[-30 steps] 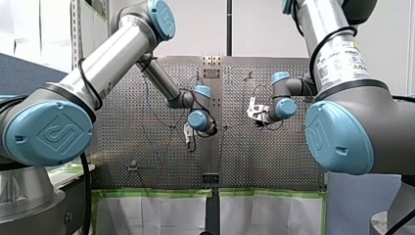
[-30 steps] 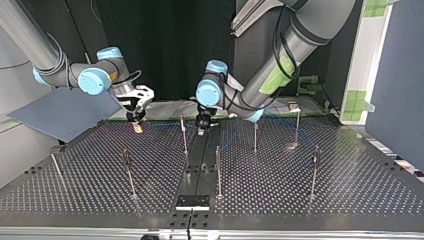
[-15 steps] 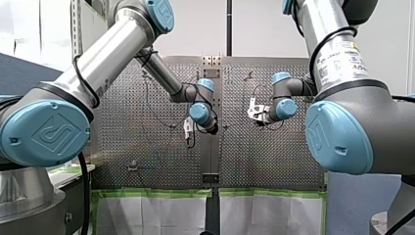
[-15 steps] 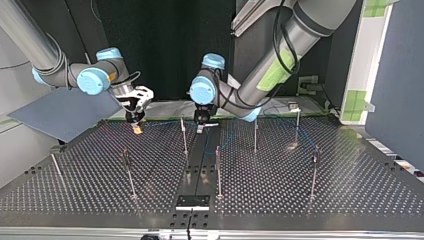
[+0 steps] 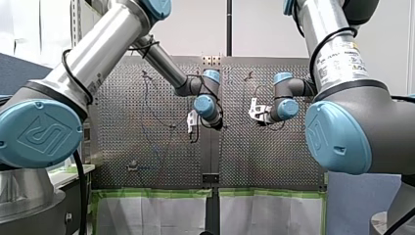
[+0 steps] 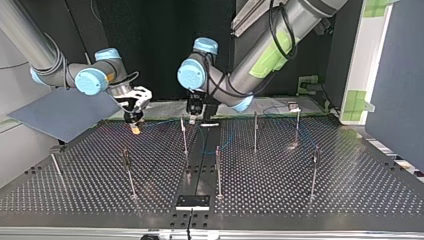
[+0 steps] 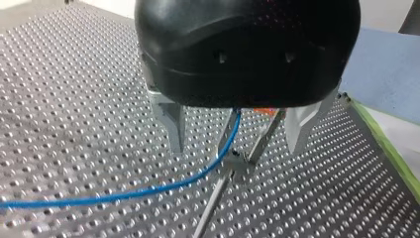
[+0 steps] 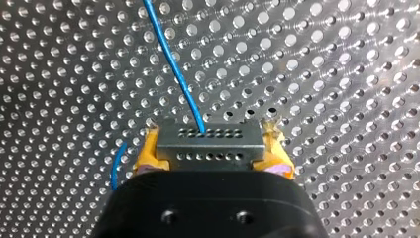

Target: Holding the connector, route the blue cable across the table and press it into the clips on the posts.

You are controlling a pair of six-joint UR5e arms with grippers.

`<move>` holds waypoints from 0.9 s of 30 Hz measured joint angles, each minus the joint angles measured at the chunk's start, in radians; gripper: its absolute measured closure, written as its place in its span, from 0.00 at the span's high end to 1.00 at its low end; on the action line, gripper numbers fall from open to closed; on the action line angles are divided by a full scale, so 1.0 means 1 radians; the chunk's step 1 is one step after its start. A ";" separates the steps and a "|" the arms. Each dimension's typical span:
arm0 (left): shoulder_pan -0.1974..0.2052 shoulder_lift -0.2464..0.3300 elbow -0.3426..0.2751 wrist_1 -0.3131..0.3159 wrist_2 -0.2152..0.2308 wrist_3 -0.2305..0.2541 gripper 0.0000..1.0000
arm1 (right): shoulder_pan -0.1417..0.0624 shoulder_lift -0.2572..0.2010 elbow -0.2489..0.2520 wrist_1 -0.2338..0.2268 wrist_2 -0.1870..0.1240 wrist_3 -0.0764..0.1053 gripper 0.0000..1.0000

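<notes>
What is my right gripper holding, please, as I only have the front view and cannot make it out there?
Observer: The right wrist view shows the right gripper shut on a grey connector, yellow pads at either end.
Operator: Thank you; where does the cable leave it?
Observer: The blue cable exits the connector's far row of holes and runs ahead over the perforated table.
Operator: Is my left gripper gripping it?
Observer: No; in the left wrist view the left gripper is open, the cable passing between its fingers, close by the clip on a post.
</notes>
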 joint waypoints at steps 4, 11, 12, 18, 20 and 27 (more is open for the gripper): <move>-0.006 0.011 -0.014 0.008 -0.003 0.001 0.99 | -0.002 0.000 0.000 0.000 -0.005 -0.001 0.00; -0.059 0.024 -0.027 0.060 -0.053 -0.027 0.99 | -0.005 0.000 -0.003 0.002 -0.008 -0.001 0.00; -0.068 0.024 -0.028 0.069 -0.062 -0.032 0.99 | -0.005 0.000 -0.003 0.002 -0.010 -0.001 0.00; -0.129 0.022 -0.026 0.130 -0.103 -0.058 0.99 | -0.006 -0.002 -0.006 0.003 -0.015 -0.001 0.00; -0.146 0.014 -0.018 0.147 -0.104 -0.067 0.99 | -0.007 -0.003 -0.008 0.004 -0.015 -0.001 0.00; -0.157 -0.051 0.047 0.113 -0.110 -0.085 0.99 | -0.014 -0.025 -0.011 0.006 -0.016 0.002 0.00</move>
